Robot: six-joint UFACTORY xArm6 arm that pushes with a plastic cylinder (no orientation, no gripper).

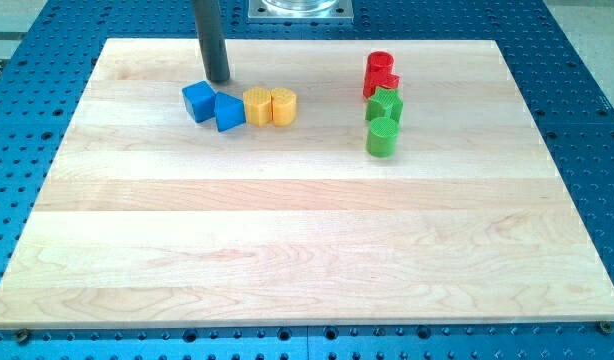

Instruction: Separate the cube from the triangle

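Sitting at 12 o'clock of the blue plastic cube (198, 101) and just behind blue plastic triangle (228, 112), my tip (219, 80) held nothing. Two yellow blocks (270, 105) crowded 3 o'clock; the wooden board (287, 230) lay open toward 6.

A straight, dark grey rod (212, 40) of round section is seen, smooth and unmarked. My tip (219, 80) is cut flat at its lower end.
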